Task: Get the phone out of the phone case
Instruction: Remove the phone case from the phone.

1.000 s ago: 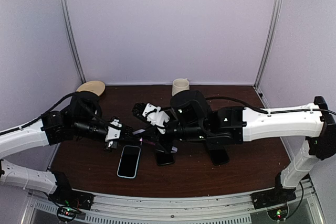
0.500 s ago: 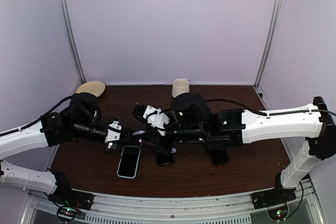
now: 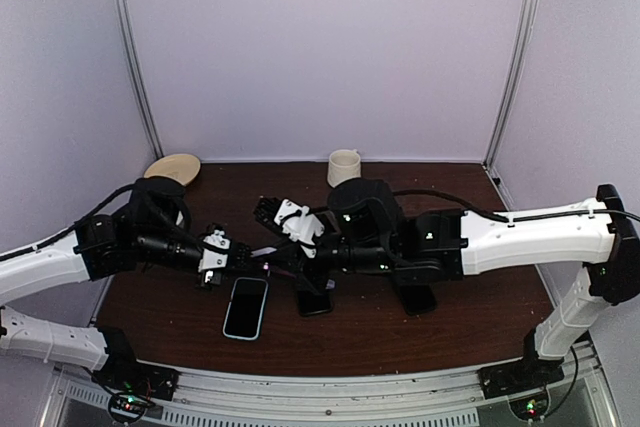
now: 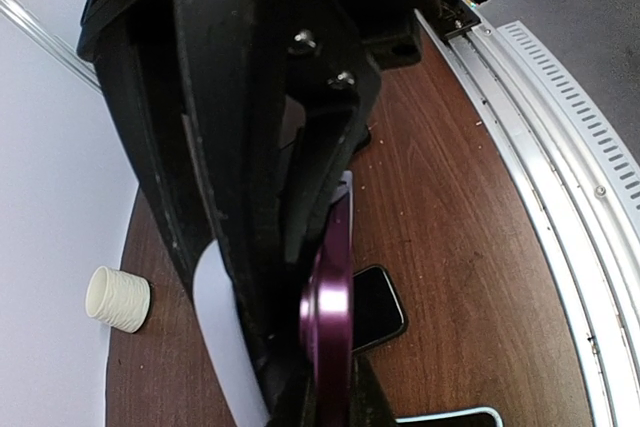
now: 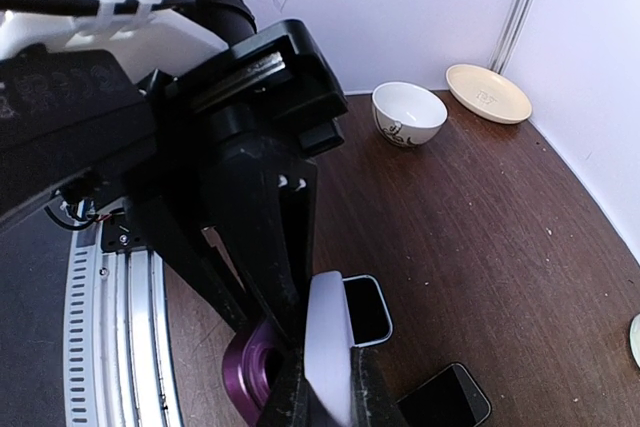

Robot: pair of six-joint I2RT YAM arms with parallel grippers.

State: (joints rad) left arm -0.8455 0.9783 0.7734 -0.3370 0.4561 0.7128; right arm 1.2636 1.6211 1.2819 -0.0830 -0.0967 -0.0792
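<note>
Almost nothing has moved in the last second: your two arms keep the same pose, wrists meeting mid-table, with only a slight shift in the left wrist.

You have one table (image 3: 460, 327) and two arms, the left arm (image 3: 110, 247) and the right arm (image 3: 530, 232), reaching in toward each other. Between them, lifted off the wood, is the purple phone, seen edge-on. Your left gripper (image 4: 318, 387) is clamped tight on its rim. Your right gripper (image 5: 325, 387) is closed on the pale phone (image 5: 328, 342) case, which is bent away from the phone; you cannot tell how far the phone has come out.

You have three dishes, all beyond the purple phone:
- one tan plate (image 3: 173, 166) far back to its left
- one white bowl (image 5: 409, 112) near that plate, its inside plain white
- one cup (image 3: 344, 165) back and to the right, its inside not readable

Three more phones lie flat on the wood:
- one blue-cased phone (image 3: 246, 307) sitting in its own case, just nearer than the purple phone and slightly left
- one black phone (image 3: 313, 301) just nearer and to the right
- a second black phone (image 3: 418, 298) well to the right
</note>
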